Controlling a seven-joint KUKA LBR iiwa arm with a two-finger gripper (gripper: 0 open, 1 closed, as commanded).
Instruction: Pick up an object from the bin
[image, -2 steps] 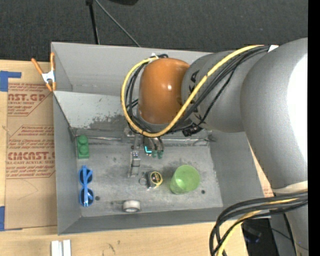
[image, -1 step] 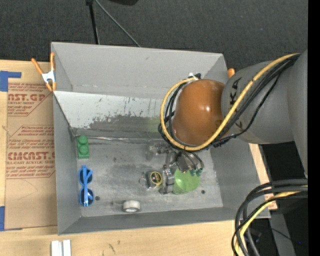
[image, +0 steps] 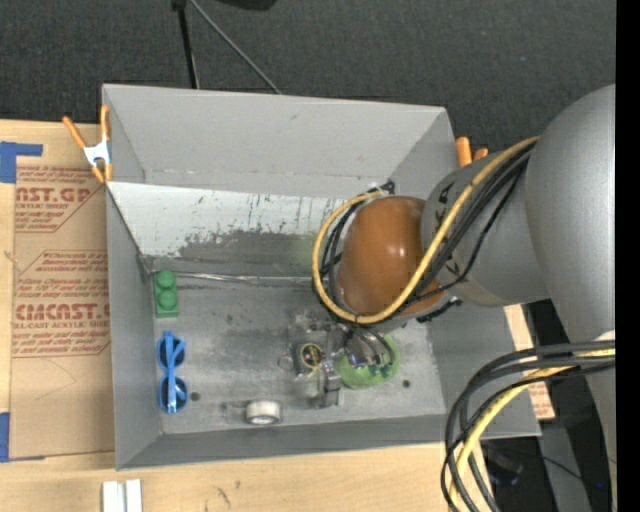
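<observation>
My gripper (image: 322, 368) is low in the bin, right of the floor's middle, below the orange wrist cover. Its metal fingers reach down toward the front of the bin. A green round thing (image: 368, 368) lies right against the gripper's right side, partly hidden by it. I cannot tell whether the fingers touch it. A small white and grey roll (image: 263, 411) lies on the floor just in front of and left of the gripper.
A green block (image: 165, 294) sits at the far left by the wall. Blue toy glasses (image: 172, 372) lie in front of it along the left wall. The arm with its cables covers the bin's right side.
</observation>
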